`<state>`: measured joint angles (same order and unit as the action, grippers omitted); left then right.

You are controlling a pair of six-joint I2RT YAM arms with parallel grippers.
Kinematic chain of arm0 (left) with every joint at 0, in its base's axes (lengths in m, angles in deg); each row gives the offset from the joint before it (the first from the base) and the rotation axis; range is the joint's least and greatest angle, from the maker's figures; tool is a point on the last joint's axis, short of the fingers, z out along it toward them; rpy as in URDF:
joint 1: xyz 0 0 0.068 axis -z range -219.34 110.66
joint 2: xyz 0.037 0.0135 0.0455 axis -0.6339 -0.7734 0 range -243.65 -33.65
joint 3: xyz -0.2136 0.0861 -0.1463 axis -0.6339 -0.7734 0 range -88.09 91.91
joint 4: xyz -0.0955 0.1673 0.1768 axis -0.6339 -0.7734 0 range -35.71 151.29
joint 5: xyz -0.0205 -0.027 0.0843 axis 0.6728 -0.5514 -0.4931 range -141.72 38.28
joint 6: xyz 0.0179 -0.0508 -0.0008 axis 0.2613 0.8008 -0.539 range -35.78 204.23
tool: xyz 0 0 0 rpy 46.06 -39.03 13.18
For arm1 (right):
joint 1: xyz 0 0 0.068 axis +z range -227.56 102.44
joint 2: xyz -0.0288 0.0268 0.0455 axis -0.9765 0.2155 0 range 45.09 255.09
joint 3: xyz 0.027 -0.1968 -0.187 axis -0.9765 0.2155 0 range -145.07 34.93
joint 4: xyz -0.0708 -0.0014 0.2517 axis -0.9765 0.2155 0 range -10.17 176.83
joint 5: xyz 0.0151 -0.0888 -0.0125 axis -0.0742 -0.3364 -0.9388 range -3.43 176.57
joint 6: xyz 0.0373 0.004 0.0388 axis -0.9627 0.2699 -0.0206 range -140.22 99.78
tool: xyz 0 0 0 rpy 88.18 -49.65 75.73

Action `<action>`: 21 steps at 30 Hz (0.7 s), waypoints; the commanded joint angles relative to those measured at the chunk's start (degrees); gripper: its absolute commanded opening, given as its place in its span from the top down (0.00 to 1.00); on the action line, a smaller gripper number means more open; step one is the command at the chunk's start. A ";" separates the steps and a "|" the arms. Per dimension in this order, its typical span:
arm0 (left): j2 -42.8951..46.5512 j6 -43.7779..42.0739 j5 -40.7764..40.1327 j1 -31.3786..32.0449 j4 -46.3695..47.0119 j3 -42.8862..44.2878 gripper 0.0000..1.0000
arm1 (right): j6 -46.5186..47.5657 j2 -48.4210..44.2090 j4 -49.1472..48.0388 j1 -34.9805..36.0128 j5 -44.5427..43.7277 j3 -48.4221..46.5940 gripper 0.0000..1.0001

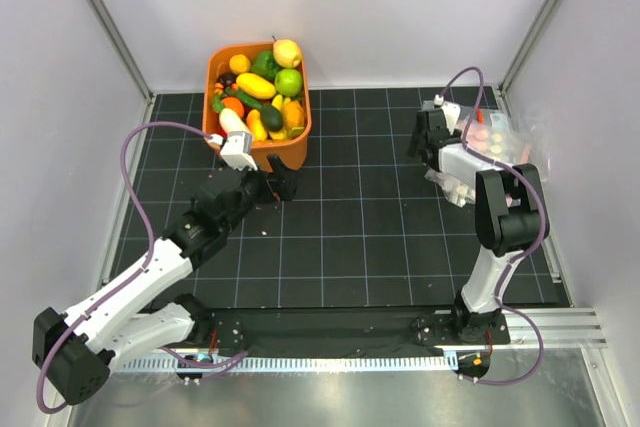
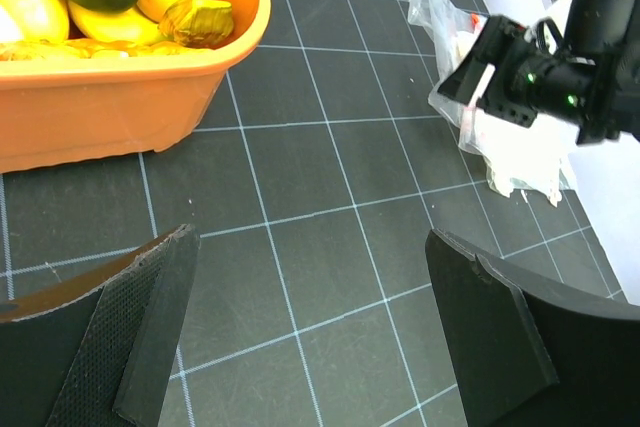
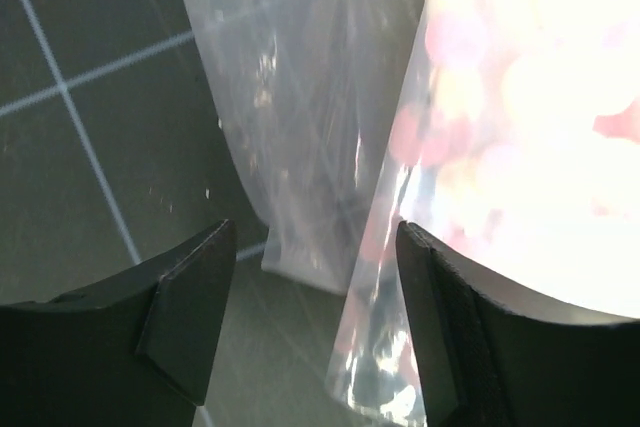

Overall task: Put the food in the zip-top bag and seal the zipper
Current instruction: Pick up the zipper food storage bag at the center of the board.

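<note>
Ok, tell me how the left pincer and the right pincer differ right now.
Left pincer hangs over bare mat beside the orange basket; right pincer sits over the clear bags. Nothing lies between the left's fingers; plastic lies between the right's. Both are black and open.

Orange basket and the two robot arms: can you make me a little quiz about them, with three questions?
1. True or false: the orange basket is empty.
2. Pick one. The right arm's jaws hang over: A) the orange basket, B) the plastic bags, C) a spoon.
3. Fill in the gap: the left arm's jaws are wide ____ and hold nothing.

Key
1. False. It is piled with toy food.
2. B.
3. open.
</note>
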<state>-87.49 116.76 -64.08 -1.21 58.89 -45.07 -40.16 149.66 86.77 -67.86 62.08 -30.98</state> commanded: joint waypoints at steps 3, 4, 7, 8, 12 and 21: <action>-0.12 -0.37 0.50 0.02 2.13 0.74 0.00 | 4.74 3.61 -0.09 0.68 -5.74 -8.35 0.37; 0.14 -0.45 0.32 0.02 2.22 0.74 0.00 | 5.09 5.18 0.26 0.68 -6.00 -9.32 0.39; 0.85 -0.45 0.06 0.02 2.13 0.39 0.00 | 6.93 7.30 0.71 1.73 -8.46 -12.22 0.48; 0.85 -0.45 0.14 0.02 2.22 0.39 0.00 | 7.20 7.66 0.62 2.17 -8.38 -12.57 0.55; 0.58 -0.54 0.32 0.02 2.13 0.66 0.00 | 5.45 8.02 1.59 2.26 -5.84 -13.28 0.99; 0.67 -0.45 0.49 0.02 2.13 0.66 0.00 | 0.09 -10.40 -2.89 2.26 8.10 -4.94 0.99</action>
<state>-87.67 116.74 -64.05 -1.21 58.87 -45.07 -37.08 150.69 88.56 -65.61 62.87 -36.92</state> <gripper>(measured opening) 0.996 0.028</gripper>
